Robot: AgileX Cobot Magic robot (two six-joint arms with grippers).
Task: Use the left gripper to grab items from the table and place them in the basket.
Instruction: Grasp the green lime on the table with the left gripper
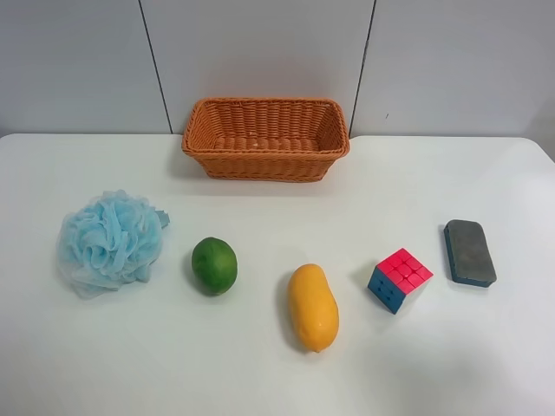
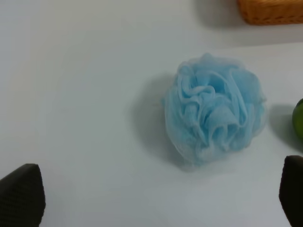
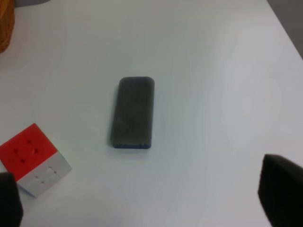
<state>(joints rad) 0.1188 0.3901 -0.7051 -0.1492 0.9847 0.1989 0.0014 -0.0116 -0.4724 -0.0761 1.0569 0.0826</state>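
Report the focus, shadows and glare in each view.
Exterior high: sharp and evenly lit, with no glare; the basket and green fruit cast soft shadows toward the picture's left. Right wrist: sharp overall; the eraser has crisp edges and only a faint shadow. Left wrist: the pouf is mildly blurred, with a soft shadow beside it.

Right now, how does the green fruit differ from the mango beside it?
The green fruit is round and dark green; the mango is oblong and yellow-orange. The mango is clearly the longer of the two. The green fruit sits nearer the blue pouf, the mango nearer the puzzle cube. Both rest on the white table, outside the basket.
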